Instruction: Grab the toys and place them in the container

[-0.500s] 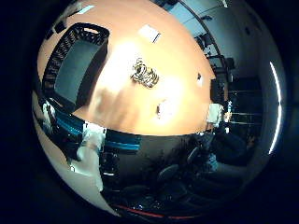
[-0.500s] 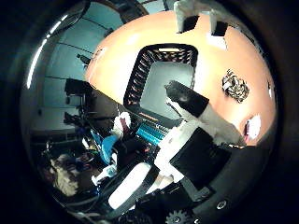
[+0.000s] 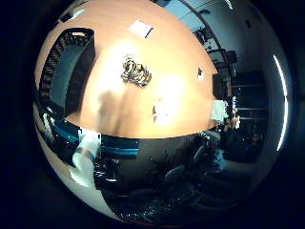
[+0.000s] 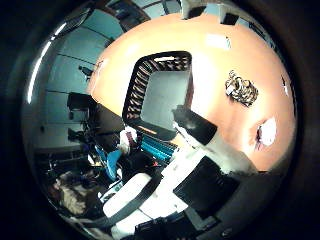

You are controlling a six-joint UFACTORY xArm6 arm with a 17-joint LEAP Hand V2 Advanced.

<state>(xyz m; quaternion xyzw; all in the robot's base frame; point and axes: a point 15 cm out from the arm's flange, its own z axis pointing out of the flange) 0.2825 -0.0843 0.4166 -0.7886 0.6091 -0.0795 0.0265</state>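
Here, high above an orange-brown table [image 3: 119, 114], the robot's right hand [image 4: 200, 165] looks down on a scene that gives up only part of itself. Much is hard to read: the small striped toy [image 3: 136, 71] is a tangle of dark and pale bands whose exact shape cannot be made out, and a pale object [image 3: 164, 109] near the table's edge is washed out by glare, so what it is cannot be told. A white sheet [image 3: 141, 28] lies flat on the far part of the table, and a tiny dark-and-white square [image 3: 200, 74] sits toward another edge, too small to identify.

The black container [image 4: 160, 95], a slatted basket with a grey floor, stands on the table with nothing visible inside; one corner of it is covered in the thumb side view by a black-tipped white finger [image 4: 200, 130] that reaches across it. That finger looks extended rather than curled, and it holds nothing; the rest of the fingers are cut off at the picture's edge, so their spread cannot be judged fully.

The toy lies on bare table beside the container, apart from it, between the basket and the pale object. It is well apart from the fingers and untouched. Below the table edge, dim room clutter is too dark to sort out.
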